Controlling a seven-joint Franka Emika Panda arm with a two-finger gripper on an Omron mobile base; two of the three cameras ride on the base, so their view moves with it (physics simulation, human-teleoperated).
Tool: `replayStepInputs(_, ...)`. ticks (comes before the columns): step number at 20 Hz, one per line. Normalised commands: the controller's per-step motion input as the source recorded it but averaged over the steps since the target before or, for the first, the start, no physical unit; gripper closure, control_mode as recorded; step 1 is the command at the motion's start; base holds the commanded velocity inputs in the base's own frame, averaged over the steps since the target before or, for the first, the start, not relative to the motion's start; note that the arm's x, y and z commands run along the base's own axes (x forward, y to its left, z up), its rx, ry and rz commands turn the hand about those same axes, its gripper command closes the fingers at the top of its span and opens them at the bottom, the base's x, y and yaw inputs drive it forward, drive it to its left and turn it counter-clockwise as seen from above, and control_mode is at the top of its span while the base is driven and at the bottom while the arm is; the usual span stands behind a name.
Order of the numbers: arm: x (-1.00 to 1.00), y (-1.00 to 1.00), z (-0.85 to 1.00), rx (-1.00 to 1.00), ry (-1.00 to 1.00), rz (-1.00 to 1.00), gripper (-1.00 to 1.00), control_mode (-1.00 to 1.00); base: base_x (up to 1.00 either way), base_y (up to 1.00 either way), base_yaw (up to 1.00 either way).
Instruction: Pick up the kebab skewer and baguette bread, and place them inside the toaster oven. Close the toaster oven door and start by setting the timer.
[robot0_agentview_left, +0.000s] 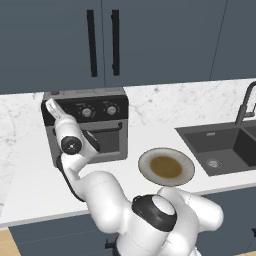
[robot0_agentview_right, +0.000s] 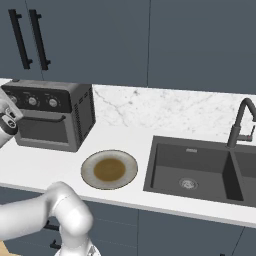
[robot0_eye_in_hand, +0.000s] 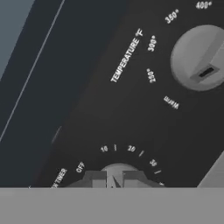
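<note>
Hand view: fingers (robot0_eye_in_hand: 114, 180) are pinching shut on the timer knob (robot0_eye_in_hand: 117, 171) at 6 o'clock; toaster oven (robot0_agentview_left: 95, 127) door (robot0_agentview_left: 100, 140) is sitting closed on the bench (robot0_agentview_left: 30, 185). Twisting clockwise seems next.

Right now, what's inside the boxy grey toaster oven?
Cannot tell. The boxy grey toaster oven has its grey drop-down door closed, and the dark window hides the inside. The gripper, shut, sits at the timer knob.
</note>
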Motion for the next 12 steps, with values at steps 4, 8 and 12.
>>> replayStepInputs(4,0.00,0.00,0.00,0.25,0.00,-0.03,1.00,-1.00,0.00,0.00,0.00)
replayStepInputs(8,0.00,0.00,0.00,0.25,0.00,-0.04,1.00,-1.00,0.00,0.00,0.00)
replayStepInputs(12,0.00,0.00,0.00,0.25,0.00,-0.06,1.00,-1.00,0.00,0.00,0.00)
